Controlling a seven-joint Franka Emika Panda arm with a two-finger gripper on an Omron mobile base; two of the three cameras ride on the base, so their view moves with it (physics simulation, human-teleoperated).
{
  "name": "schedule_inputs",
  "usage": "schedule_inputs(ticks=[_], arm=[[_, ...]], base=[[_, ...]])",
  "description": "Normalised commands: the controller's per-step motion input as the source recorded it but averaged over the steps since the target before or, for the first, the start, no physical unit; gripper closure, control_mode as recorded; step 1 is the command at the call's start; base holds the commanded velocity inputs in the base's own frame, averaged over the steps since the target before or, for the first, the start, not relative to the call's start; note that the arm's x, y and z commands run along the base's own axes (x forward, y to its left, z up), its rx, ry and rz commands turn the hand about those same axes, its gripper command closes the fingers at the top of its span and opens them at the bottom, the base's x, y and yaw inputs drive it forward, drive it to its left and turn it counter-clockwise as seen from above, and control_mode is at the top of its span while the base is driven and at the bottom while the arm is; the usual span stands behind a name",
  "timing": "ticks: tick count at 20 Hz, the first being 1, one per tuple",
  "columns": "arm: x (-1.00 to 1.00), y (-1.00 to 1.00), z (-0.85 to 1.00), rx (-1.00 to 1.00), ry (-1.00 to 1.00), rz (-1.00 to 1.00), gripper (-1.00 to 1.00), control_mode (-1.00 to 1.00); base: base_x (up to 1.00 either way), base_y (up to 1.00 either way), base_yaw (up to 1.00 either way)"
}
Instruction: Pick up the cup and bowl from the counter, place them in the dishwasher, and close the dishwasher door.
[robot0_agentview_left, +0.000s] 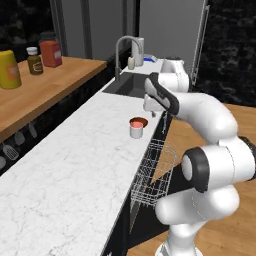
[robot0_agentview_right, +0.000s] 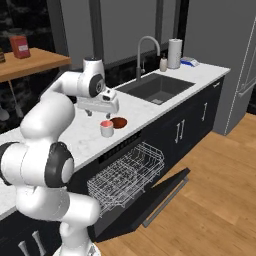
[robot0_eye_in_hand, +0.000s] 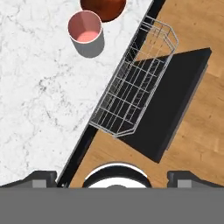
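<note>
The cup (robot0_eye_in_hand: 85, 34), pale with a pinkish-red top, stands upright on the white marble counter (robot0_agentview_left: 75, 170) near its front edge. The dark red-brown bowl (robot0_agentview_right: 119, 122) sits just beyond the cup, touching or nearly touching it. My gripper (robot0_agentview_right: 100, 112) hovers open and empty above the open dishwasher, well short of the cup (robot0_agentview_right: 106, 128), pointing down. Its fingertips (robot0_eye_in_hand: 41, 178) stand wide apart in the hand view. The dishwasher door (robot0_agentview_right: 160, 192) lies folded down, and the silver wire rack (robot0_agentview_right: 127, 177) is pulled out over it.
An inset dark sink (robot0_agentview_right: 157, 87) with a tall faucet (robot0_agentview_right: 147, 47) lies further along the counter, with a paper-towel roll (robot0_agentview_right: 174, 53) behind it. A wooden shelf (robot0_agentview_left: 40, 85) with jars runs along the left. Wooden floor (robot0_agentview_right: 215, 200) spreads beyond the open door.
</note>
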Motion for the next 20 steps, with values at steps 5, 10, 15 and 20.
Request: schedule_inputs(ticks=[5,10,15,20], arm=[[1.00,0.01,-0.91,0.00,0.31,-0.15,-1.00,-1.00],[1.00,-0.12,-0.23,0.00,0.14,-0.05,-1.00,-1.00],[0.61,-0.09,-0.21,0.00,0.03,0.00,-1.00,-1.00],[0.35,0.03,-0.51,0.01,-0.06,0.00,-1.00,-1.00]], base=[[0.00,0.00,0.00],[0.00,0.00,0.00],[0.00,0.00,0.00],[0.00,0.00,0.00]])
